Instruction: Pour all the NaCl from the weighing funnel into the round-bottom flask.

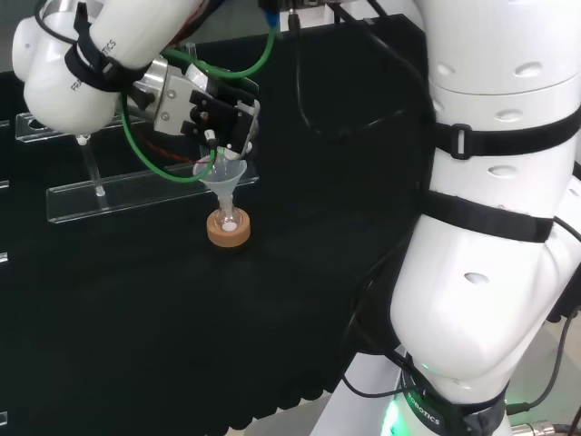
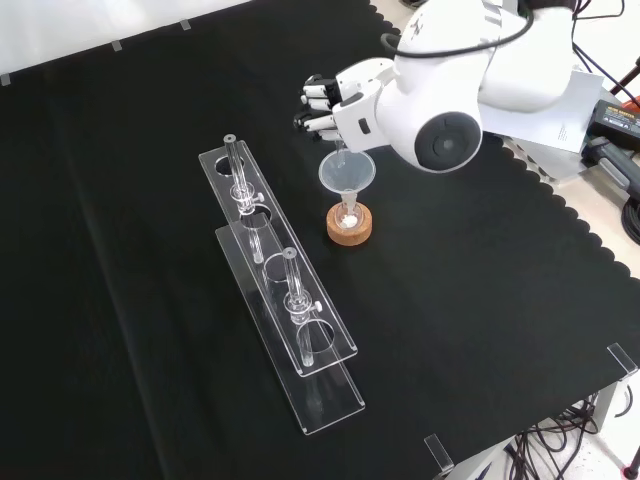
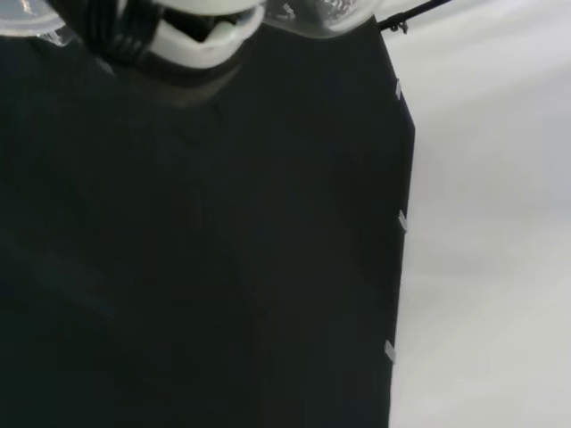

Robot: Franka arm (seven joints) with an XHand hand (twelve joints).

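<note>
Fingers (image 2: 318, 106) curled on a slender clear weighing funnel (image 2: 340, 160) above a conical funnel (image 2: 347, 174), round-bottom flask (image 2: 349, 214), cork ring (image 2: 349, 230).

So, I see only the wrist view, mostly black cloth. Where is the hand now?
Observer: The hand is above the cork stand, shown in the front view.
Operator: Is there a funnel?
Observer: Yes, a clear funnel stands upright, its stem going down into the small flask on the stand.
Operator: Is anything in the flask?
Observer: A little white material shows at its bottom.
</note>
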